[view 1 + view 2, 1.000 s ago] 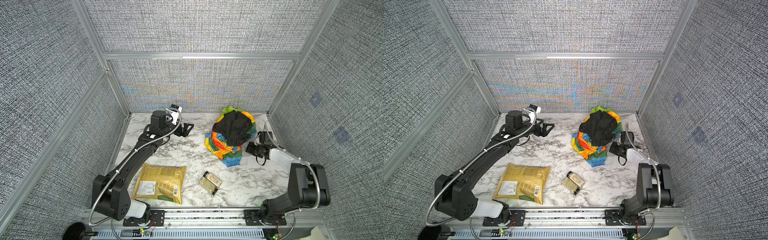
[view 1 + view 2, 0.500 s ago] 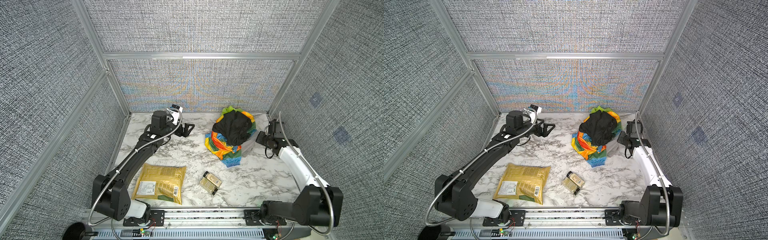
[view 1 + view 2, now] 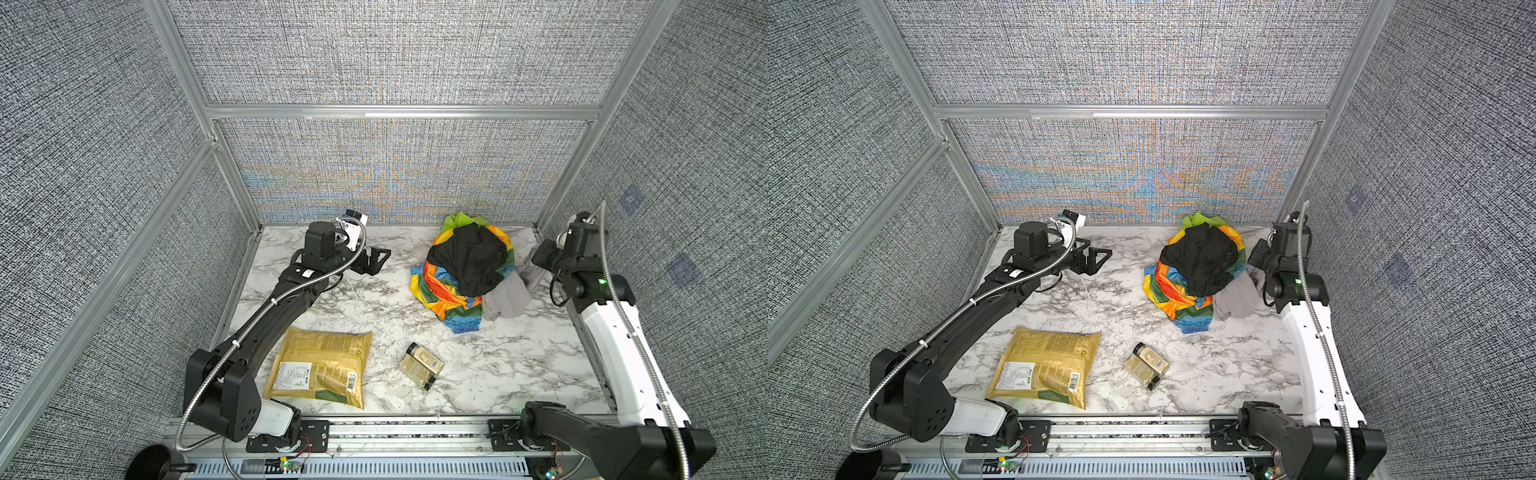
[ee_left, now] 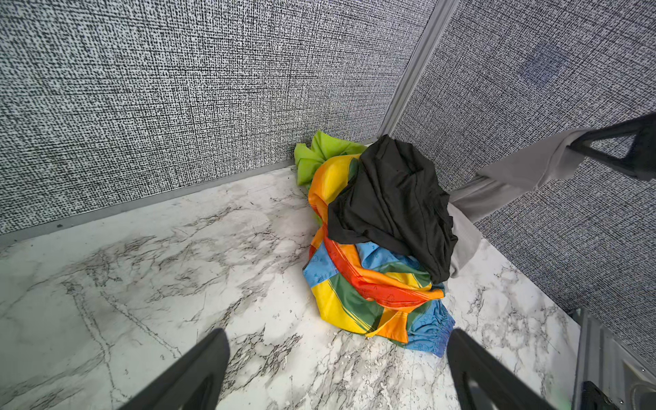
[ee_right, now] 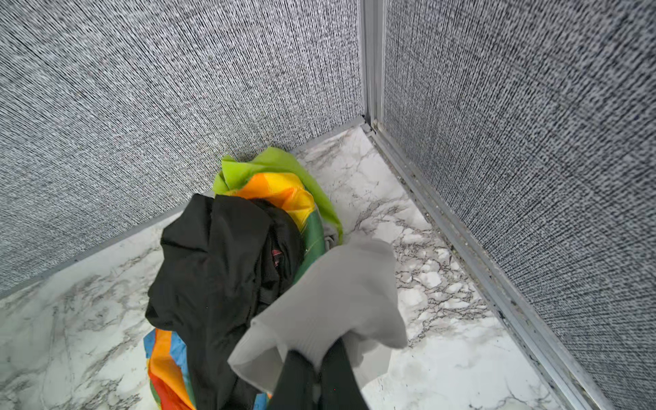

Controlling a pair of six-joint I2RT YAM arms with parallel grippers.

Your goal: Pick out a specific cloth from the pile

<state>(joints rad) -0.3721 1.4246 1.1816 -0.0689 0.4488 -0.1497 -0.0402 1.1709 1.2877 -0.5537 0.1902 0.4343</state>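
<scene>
Grey cloth (image 5: 330, 301) pinched in right gripper (image 5: 316, 355), lower end touching pile (image 5: 220, 269)

- Your left gripper (image 4: 337, 337) hangs over the marble table (image 4: 159, 255), jaws spread wide.
- The pile (image 4: 372, 248) lies near the corner: black cloth (image 4: 390, 202) atop rainbow-striped cloth (image 4: 365, 298).
- The right gripper (image 4: 572, 147) pinches the grey cloth (image 4: 514, 172), its lower part lying loose beside the black cloth.

Both top views hang high by the front of the counter (image 3: 395, 303), looking steeply down on all of it. Each wrist view sits close behind its own pincer, left pincer (image 4: 335, 339) and right pincer (image 5: 316, 358); both face the pile (image 4: 387, 213) ahead (the right from nearer).
</scene>
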